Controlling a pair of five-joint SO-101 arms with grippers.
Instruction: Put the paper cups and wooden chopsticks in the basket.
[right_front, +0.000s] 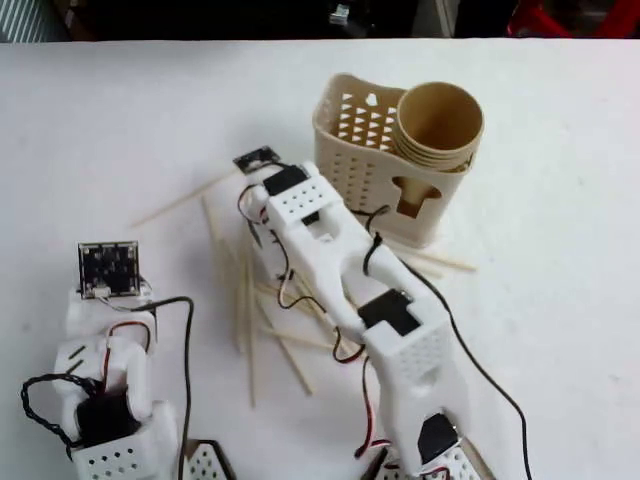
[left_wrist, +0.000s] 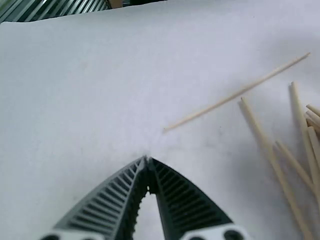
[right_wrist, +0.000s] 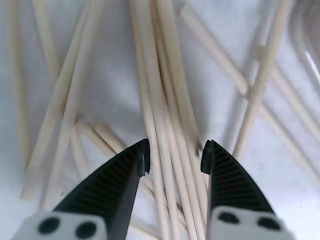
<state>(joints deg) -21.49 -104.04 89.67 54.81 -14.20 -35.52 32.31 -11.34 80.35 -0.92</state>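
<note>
A beige slotted basket (right_front: 352, 150) stands at the back of the table, with a stack of paper cups (right_front: 440, 125) nested in its right end. Wooden chopsticks (right_front: 250, 310) lie scattered on the white table in front of it. The right arm (right_front: 340, 260) stretches over this pile. My right gripper (right_wrist: 175, 157) is open just above a bundle of chopsticks (right_wrist: 165, 115), with several sticks running between its fingers. My left gripper (left_wrist: 147, 160) is shut and empty over bare table, left of the pile. One stray chopstick (left_wrist: 240, 92) lies beyond its tips.
The left arm (right_front: 105, 350) sits at the front left. A few chopsticks (right_front: 440, 262) lie at the basket's front foot. White tabletop (right_front: 560, 300) stretches open to the right and far left. Cables trail along both arms.
</note>
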